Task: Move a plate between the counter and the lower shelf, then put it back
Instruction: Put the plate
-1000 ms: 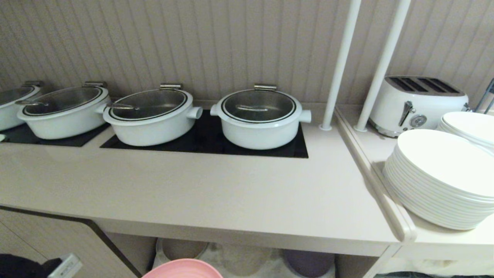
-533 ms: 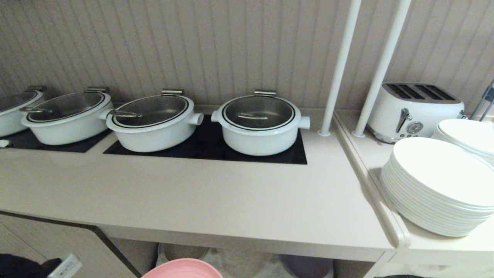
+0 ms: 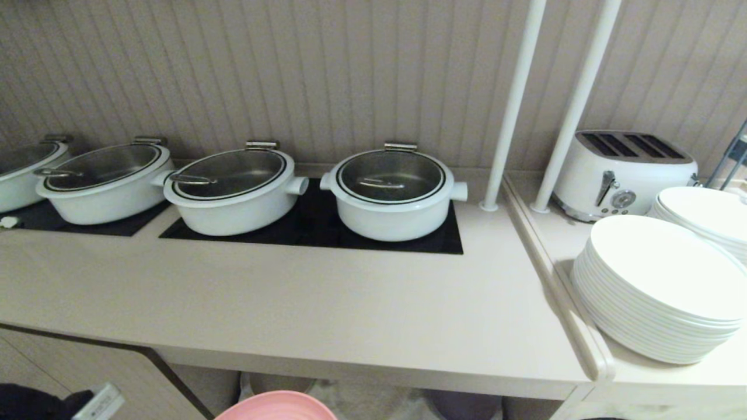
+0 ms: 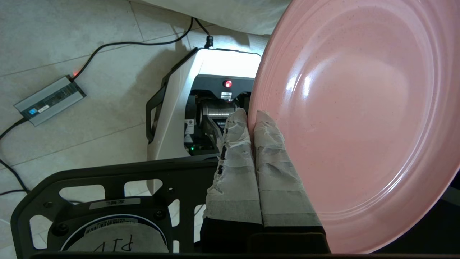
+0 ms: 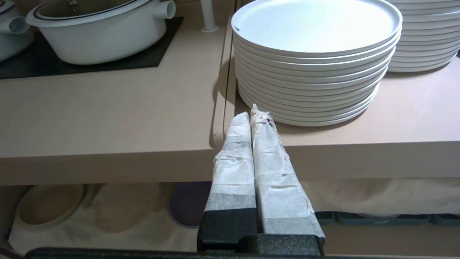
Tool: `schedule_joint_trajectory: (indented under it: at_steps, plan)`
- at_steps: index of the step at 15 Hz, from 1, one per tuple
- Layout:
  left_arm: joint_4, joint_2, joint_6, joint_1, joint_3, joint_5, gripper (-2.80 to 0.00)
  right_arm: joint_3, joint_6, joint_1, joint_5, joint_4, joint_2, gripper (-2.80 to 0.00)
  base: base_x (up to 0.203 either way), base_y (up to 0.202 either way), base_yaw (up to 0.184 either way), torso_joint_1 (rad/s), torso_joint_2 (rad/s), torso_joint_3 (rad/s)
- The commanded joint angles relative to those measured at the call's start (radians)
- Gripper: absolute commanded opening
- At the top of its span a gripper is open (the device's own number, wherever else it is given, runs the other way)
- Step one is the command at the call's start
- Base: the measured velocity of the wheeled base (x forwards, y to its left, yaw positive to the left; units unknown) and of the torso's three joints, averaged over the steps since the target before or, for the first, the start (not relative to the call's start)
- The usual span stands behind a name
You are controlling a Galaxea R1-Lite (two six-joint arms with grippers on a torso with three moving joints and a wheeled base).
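The pink plate (image 4: 352, 118) is held tilted above the floor, with my left gripper (image 4: 251, 116) shut on its rim, one taped finger on each face. In the head view only the plate's top edge (image 3: 275, 406) shows, at the bottom of the picture, below and in front of the counter (image 3: 303, 309). Under the counter, the lower shelf (image 5: 107, 223) has a white cloth as its base. My right gripper (image 5: 254, 111) is shut on nothing. It sits level with the counter's front edge (image 5: 107, 165), in front of the seam between the two tops.
Several white lidded pots (image 3: 394, 192) stand on black hob panels (image 3: 309, 230). Two white poles (image 3: 513, 105), a toaster (image 3: 624, 172) and stacks of white plates (image 3: 659, 291) are on the right. A purple plate (image 5: 188, 203) and beige plates (image 5: 48, 205) lie in the lower shelf. Cables and a power brick (image 4: 48, 99) are on the floor.
The whole head view has shifted: the pots and counter sit lower in the picture, so the camera has moved. The pink plate keeps its place at the bottom edge.
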Motion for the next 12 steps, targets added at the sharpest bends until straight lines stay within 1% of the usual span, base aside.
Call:
schedule_joint_trajectory:
  at_steps: [1,12]
  plan:
    - [0.000,0.001,-0.004,0.000,0.000,-0.001,-2.80,0.000,0.000,0.000,0.000,0.000,0.000,-2.80,0.000,0.000,0.000,0.000,0.00,0.000]
    - [-0.009,0.003,-0.004,0.003,-0.008,0.007,-2.80,0.000,0.000,0.000,0.000,0.000,0.000,-2.80,0.000,0.000,0.000,0.000,0.00,0.000]
